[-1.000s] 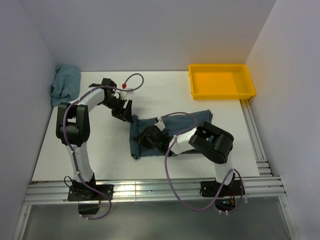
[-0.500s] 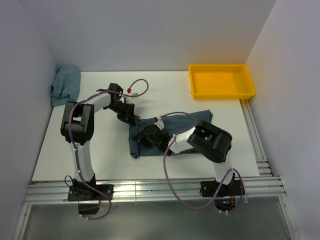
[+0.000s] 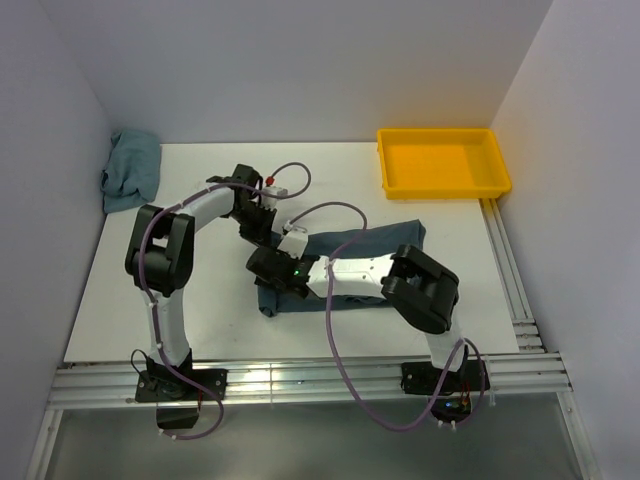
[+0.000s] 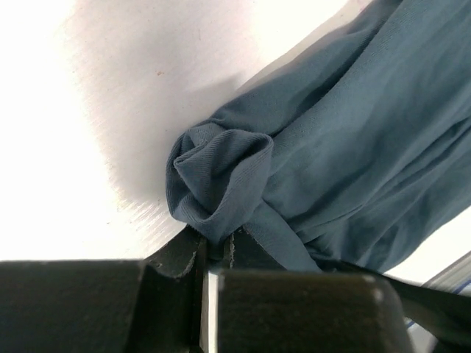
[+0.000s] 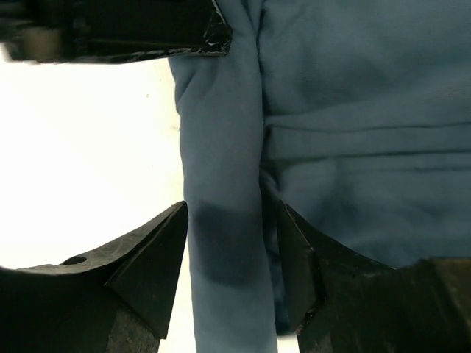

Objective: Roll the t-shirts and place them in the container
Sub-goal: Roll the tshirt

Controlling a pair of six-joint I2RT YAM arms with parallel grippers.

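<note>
A slate-blue t-shirt (image 3: 365, 262) lies folded into a long band across the middle of the table. Its left end is rolled into a narrow ridge (image 5: 224, 184). My left gripper (image 3: 264, 232) sits at the shirt's far left corner and is shut on a bunched fold of the fabric (image 4: 218, 246). My right gripper (image 3: 262, 270) hovers over the left end, open, with the ridge running between its fingertips (image 5: 232, 220), one finger (image 5: 158, 254) on each side. In the left wrist view the t-shirt (image 4: 353, 140) spreads to the right.
A yellow tray (image 3: 444, 191) stands at the back right. A crumpled teal cloth (image 3: 130, 170) lies in the back left corner. Metal rails (image 3: 300, 380) run along the near edge and the right side. White walls close in the table.
My left gripper moved right onto the shirt's corner and shut on it. My right gripper stayed over the shirt's rolled end and opened.
</note>
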